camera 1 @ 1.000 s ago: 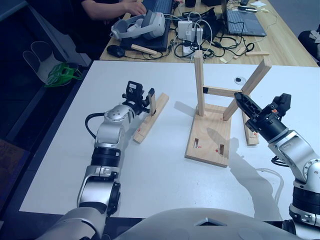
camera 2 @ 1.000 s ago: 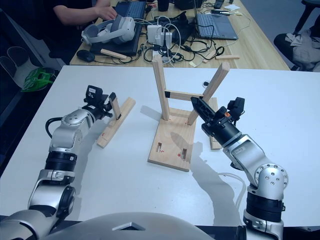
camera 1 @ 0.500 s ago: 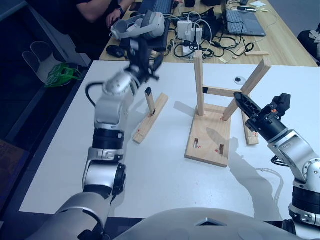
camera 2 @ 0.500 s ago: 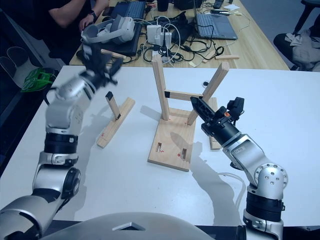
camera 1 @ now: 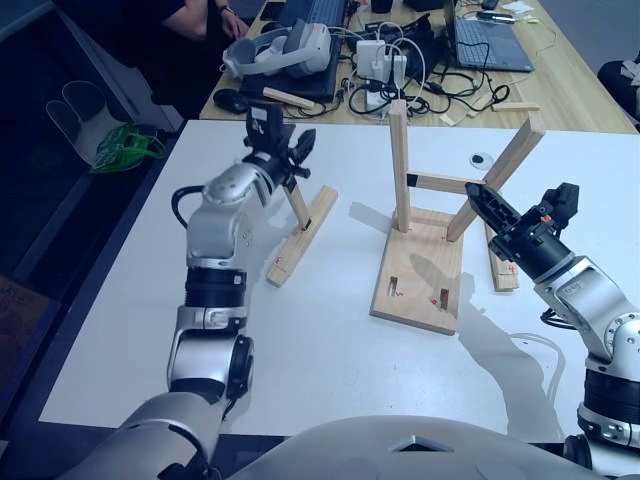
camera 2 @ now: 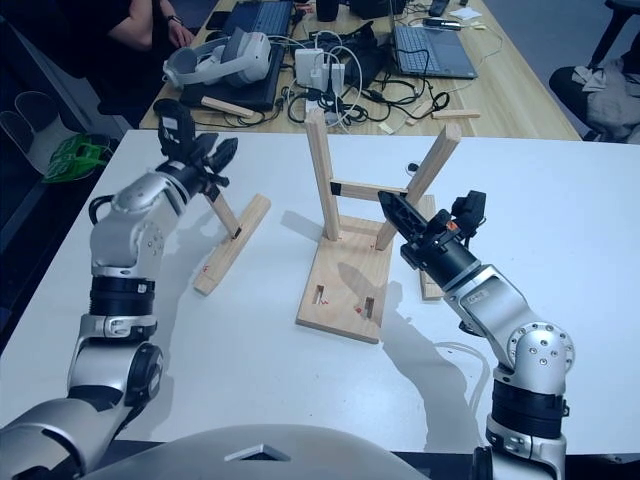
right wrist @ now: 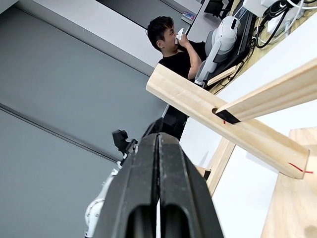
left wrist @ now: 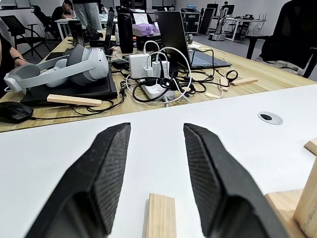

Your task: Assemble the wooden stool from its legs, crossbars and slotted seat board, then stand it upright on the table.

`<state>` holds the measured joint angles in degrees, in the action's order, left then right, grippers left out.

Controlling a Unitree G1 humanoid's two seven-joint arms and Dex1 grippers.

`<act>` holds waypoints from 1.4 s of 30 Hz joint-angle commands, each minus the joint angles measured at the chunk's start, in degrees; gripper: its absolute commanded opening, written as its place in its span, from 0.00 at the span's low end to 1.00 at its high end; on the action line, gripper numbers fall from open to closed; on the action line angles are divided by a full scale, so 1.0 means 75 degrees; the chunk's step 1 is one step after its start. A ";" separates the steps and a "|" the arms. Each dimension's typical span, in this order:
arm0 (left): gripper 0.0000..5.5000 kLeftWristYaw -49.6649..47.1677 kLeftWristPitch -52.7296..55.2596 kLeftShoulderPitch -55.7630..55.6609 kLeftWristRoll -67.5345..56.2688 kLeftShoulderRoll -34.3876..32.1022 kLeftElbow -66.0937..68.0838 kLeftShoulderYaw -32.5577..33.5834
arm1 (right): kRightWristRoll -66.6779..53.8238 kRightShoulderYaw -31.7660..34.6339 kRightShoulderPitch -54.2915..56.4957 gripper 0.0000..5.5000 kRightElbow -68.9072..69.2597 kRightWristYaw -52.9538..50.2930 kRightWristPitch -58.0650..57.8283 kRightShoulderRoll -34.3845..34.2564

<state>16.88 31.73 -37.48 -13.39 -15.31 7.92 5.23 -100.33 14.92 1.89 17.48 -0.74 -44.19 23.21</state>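
Your left tool (camera 2: 213,152) sits upper left in the right eye view, its fingers (left wrist: 101,178) part open and gripping nothing. In the left wrist view the far end of a flat leg (left wrist: 160,223) shows low between them, touching neither. A short bar stands tilted on that leg (camera 1: 303,236), which lies on the white table (camera 1: 300,340) left of centre in the left eye view

The board (camera 1: 418,275) lies flat at centre, with two slots near its lower end. From its upper end rise an upright leg (camera 1: 399,165) and a tilted leg (camera 1: 497,178) that leans off to the right. A crossbar (camera 1: 443,183) joins the two partway up. A spare leg (camera 1: 500,268) lies flat just right of the board

Your right tool (camera 1: 480,198) is at centre right, clenched with its fingers (right wrist: 148,198) pressed together and nothing between them. Its tip is just beside the lower part of the tilted leg, and you cannot tell whether it touches

Along the top of the frame a wooden table (camera 1: 570,80) carries a headset (camera 1: 285,50), laptops and cables
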 commanded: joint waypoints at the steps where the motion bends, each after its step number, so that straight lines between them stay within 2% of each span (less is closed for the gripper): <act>1: 0.36 -0.0149 0.0537 -0.0896 -0.0166 -0.0202 -0.0484 0.0235 | -0.0072 0.0046 -0.0039 0.00 -0.0027 0.0011 -0.0015 0.0034; 5: 0.36 -0.0165 0.0853 -0.0453 -0.0044 -0.0002 -0.0056 -0.0067 | -0.0101 0.0011 -0.0063 0.00 0.0026 0.0008 -0.0028 0.0019; 9: 0.36 -0.0541 0.0339 0.0524 0.0503 0.0322 0.1680 -0.0360 | -0.0077 -0.0051 0.0007 0.00 0.0011 -0.0019 -0.0017 -0.0023; 13: 0.36 -0.0590 0.0248 0.0296 0.0594 0.0342 0.2022 -0.0325 | -0.0097 -0.0016 0.0001 0.00 0.0003 -0.0044 0.0035 -0.0060; 20: 0.36 -0.0863 -0.0172 0.0084 0.0275 0.0534 0.1343 0.0212 | -0.0117 0.0002 0.0033 0.00 -0.0018 -0.0049 0.0050 -0.0073; 23: 0.36 -0.1186 -0.0352 -0.0270 0.0313 0.0199 0.0528 0.0631 | -0.0135 0.0018 -0.0012 0.00 0.0027 -0.0068 0.0061 -0.0070; 26: 0.36 -0.0709 0.1056 0.0397 0.0395 -0.0812 -0.0964 0.0479 | -0.0172 0.0072 -0.0175 0.00 0.0169 -0.0093 0.0110 -0.0095; 30: 0.36 0.0418 0.3268 0.1537 -0.0527 -0.1598 -0.3037 0.0063 | -0.0224 0.0142 -0.0424 0.00 0.0347 -0.0109 0.0200 -0.0122; 33: 0.36 0.0702 0.4024 0.1961 -0.1000 -0.1543 -0.3787 -0.0139 | -0.0196 0.0091 -0.0482 0.00 0.0353 -0.0074 0.0235 -0.0122; 42: 0.36 0.0572 0.4942 0.2309 -0.1692 -0.0895 -0.4790 -0.0499 | -0.0026 -0.0044 -0.0571 0.00 0.0330 0.0064 0.0276 -0.0147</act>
<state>22.41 66.77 -20.69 -25.25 -23.61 -26.32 1.70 -100.96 14.77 -2.09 19.64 -0.56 -42.21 22.38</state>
